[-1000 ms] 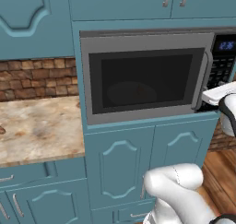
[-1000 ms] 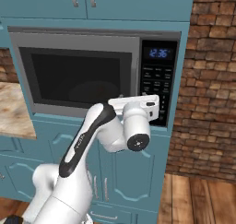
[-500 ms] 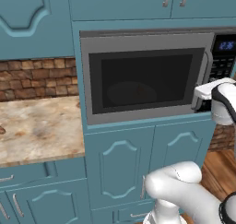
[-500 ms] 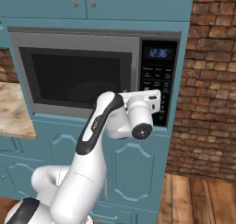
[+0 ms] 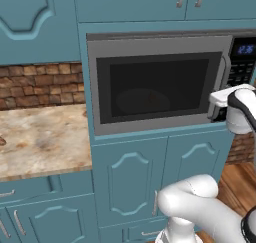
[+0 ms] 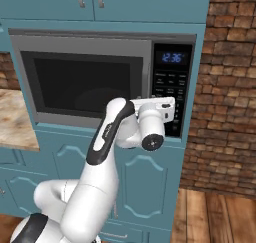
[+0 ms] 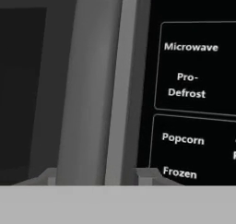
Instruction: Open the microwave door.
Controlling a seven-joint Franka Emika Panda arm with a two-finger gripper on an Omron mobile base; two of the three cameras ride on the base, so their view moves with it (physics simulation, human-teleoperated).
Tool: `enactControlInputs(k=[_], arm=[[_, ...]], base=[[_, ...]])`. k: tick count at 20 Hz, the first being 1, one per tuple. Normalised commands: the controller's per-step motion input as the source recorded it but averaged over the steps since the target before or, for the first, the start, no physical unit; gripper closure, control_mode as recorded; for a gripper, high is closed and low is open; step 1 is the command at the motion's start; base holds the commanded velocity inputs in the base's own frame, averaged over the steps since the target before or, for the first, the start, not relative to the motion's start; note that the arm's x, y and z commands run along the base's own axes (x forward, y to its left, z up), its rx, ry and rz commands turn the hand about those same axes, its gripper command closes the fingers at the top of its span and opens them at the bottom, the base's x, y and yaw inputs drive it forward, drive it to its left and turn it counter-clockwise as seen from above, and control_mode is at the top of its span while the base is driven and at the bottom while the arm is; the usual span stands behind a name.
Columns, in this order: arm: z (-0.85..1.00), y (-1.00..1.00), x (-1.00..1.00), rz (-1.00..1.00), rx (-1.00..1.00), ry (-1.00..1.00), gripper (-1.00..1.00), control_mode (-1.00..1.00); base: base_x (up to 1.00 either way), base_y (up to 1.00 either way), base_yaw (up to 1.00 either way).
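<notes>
right at the handle, with the fingers one on each side of it

much of the grip itself is hard to see. from the right base camera the white hand covers the lower part of the microwave door's handle (image 6: 146, 67), and the gripper (image 6: 150, 103) is hidden behind the hand's own body. from the left base camera the gripper (image 5: 218, 98) meets the handle at the door's right edge, and the arm is cut off by the frame. in the hand camera only the two finger tips (image 7: 50, 176) peek up at the bottom, one to each side of the handle (image 7: 90, 85); the jaws stand narrowed about the bar, but whether the pads press on it cannot be told.

around the microwave (image 6: 102, 77) are teal cabinets (image 5: 135, 179) above and below it. to the microwave's left lie a beige stone counter (image 5: 40, 137) and a brick backsplash (image 5: 35, 84); to its right stands a brick wall (image 6: 225, 87), with a wooden floor (image 6: 220, 217) under it. the arm's white elbow crosses in front of the lower cabinets.

the microwave door (image 5: 155, 84) is shut, flush with the grey frame. it is a grey metallic panel with a dark tinted window. beside the handle is the black keypad (image 7: 193, 103), with labels reading microwave, pro-defrost, popcorn and frozen. above the keypad glows a blue display (image 6: 171, 57).
</notes>
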Motion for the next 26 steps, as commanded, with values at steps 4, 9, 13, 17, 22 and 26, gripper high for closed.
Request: enactControlInputs(k=[4,9,13,17,22,26], arm=[[0.00,0.00,-0.07,0.00,0.00,0.00,1.00,-1.00],[0.00,-0.03,-0.50,0.00,0.00,-0.04,1.00,-1.00],[0.06,-0.14,-0.82,0.00,0.02,-0.06,1.00,-1.00],[0.14,-0.19,-0.94,0.00,0.05,-0.04,1.00,-1.00],[0.28,-0.17,-1.00,0.00,0.07,-0.04,1.00,-1.00],[0.35,-0.02,-1.00,0.00,0.09,-0.06,1.00,-1.00]], base=[[0.00,0.00,0.00],[0.00,0.00,0.00],[0.00,0.00,0.00],[0.00,0.00,0.00],[0.00,0.00,0.00],[0.00,0.00,0.00]])
